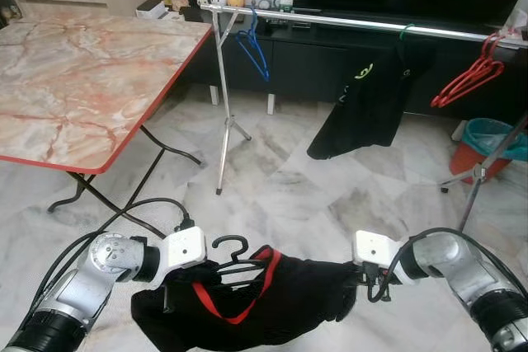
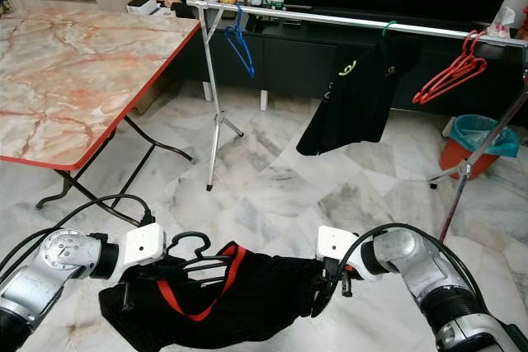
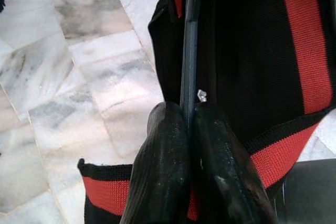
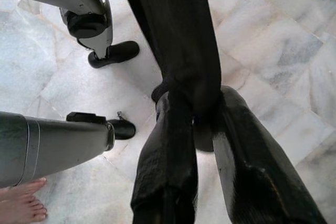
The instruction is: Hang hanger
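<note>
Your left gripper (image 3: pixel 190 129) is pinching the dark hanger (image 3: pixel 189 51), its two fingers (image 3: pixel 163 166) pressed together on the thin bar where it runs along the edge of the black garment (image 1: pixel 272 302). Your right gripper (image 4: pixel 195 124) is clamping a bunched fold at the garment's other end, its fingers closed around the cloth. Between the two grippers, the garment is hanging stretched out low in front of you, above the marble floor (image 1: pixel 330 187), with a red strip (image 1: pixel 223 307) looping across its front. The hanger's black hook (image 1: pixel 231 246) is sticking up just beside the left gripper.

Ahead of you, a silver rail (image 1: pixel 346 21) is standing on thin tripod legs (image 1: pixel 224 121) and running across the room in front of a dark TV cabinet (image 1: pixel 313 63). A blue hanger (image 1: pixel 254 47) is hanging near the rail's left end, a black shirt (image 1: pixel 367 100) is hanging near its middle, and red hangers (image 1: pixel 470 76) are hanging near its right end. The rail is well apart from the garment you are holding.

To your left, a folding table (image 1: pixel 82 88) with a red edge and a marbled top is standing beside the rail's left end. A teal-lined orange bin (image 1: pixel 487 146) is sitting on the floor at the far right. In the right wrist view, a person's bare toes (image 4: pixel 21 205) are showing on the floor.
</note>
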You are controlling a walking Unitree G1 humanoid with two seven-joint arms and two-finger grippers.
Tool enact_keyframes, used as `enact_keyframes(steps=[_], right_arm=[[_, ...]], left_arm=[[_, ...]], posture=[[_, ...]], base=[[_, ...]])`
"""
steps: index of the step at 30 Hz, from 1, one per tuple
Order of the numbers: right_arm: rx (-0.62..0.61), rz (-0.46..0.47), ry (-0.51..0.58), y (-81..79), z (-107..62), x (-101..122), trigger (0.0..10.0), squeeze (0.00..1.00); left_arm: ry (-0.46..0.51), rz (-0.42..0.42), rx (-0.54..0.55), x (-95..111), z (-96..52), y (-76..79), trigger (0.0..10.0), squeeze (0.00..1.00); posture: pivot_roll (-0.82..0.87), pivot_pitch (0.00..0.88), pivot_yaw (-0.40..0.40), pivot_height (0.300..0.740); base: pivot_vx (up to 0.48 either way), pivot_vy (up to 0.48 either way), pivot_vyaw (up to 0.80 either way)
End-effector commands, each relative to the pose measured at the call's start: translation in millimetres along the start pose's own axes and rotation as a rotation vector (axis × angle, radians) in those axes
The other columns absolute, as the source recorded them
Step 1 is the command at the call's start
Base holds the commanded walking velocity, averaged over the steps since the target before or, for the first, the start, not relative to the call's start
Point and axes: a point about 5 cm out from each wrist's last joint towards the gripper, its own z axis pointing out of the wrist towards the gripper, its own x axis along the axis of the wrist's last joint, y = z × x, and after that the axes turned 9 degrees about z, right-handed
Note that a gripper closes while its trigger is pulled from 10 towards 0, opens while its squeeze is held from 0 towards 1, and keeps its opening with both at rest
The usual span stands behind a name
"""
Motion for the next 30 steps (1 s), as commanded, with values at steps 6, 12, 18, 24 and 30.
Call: enact_keyframes(steps=[6, 12, 18, 24, 30], right_arm=[[0.003, 0.001, -0.005, -0.3, -2.9, -2, 10.0, 0.0], [0.053, 0.048, -0.011, -7.8, 2.7, -10, 10.0, 0.0], [0.055, 0.068, -0.005, -12.7, 8.3, -15, 10.0, 0.0], [0.023, 0.1, 0.018, -12.1, 11.9, -17, 10.0, 0.0], [-0.092, 0.077, 0.03, -0.9, 10.0, -12, 10.0, 0.0]], left_arm=[[0.014, 0.007, 0.019, 4, -7.6, -7.2, 10.0, 0.0], [0.042, 0.017, 0.026, 13, -11.6, -12.1, 10.0, 0.0], [0.086, 0.014, 0.028, 23, -15.9, -17.6, 10.0, 0.0], [0.108, -0.002, 0.014, 28, -17.5, -17.9, 10.0, 0.0], [0.099, -0.008, -0.018, 28, -18.2, -15.6, 10.0, 0.0]], posture=[[0.09, 0.0, -0.027, 0.74], [0.1, 0.0, -0.03, 0.74], [0.1, 0.0, -0.029, 0.74], [0.11, 0.0, -0.028, 0.74], [0.11, 0.0, -0.025, 0.74]], base=[[0.0, 0.0, 0.0], [0.0, 0.0, 0.0], [0.0, 0.0, 0.0], [0.0, 0.0, 0.0], [0.0, 0.0, 0.0]])
